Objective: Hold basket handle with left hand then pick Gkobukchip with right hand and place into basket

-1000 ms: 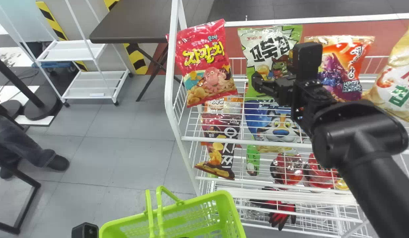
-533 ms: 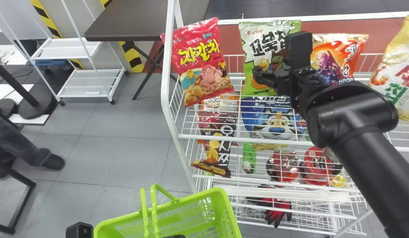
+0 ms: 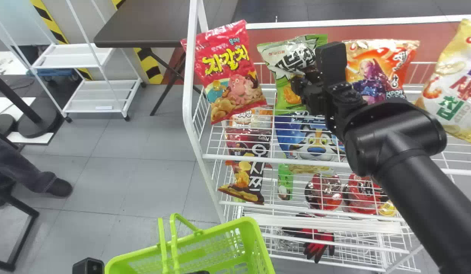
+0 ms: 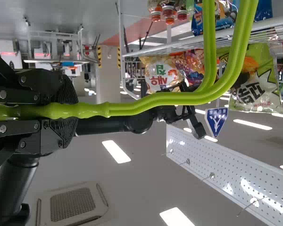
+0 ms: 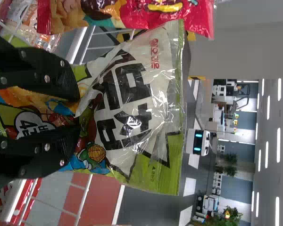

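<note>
The Gkobukchip (image 3: 288, 59) is at the top tier of the white wire rack (image 3: 323, 222), and the right gripper (image 5: 76, 115) has its two fingers closed over a pinched fold of the bag's front, the film creasing outward from the grip. Whether the bag's foot rests on the rack cannot be told. At the rack's near side, towards its left end and below the top tier, is the green basket (image 3: 247, 221), its handle (image 4: 170, 99) clamped between the fingers of the left gripper (image 4: 68, 110). The step in hand looks to be taking the bag off the rack. To do it well, the right arm should squeeze firmly enough that the slick film cannot slide, yet gently enough to spare the chips, and lift slowly so any slip shows early. The bag should rise clear of the rack's front edge before it is drawn out, since a trailing corner could catch on the wires. The red bag (image 3: 228, 72) at the rack's left end leaves little side room, so a straight pull towards the robot is safer than an early swing left; the orange bag (image 3: 387, 61) farther right along the rack deserves the same care. Then the bag should come down beside the handle, on the basket's rack side, while the left arm steadies the basket, and be released low.
</note>
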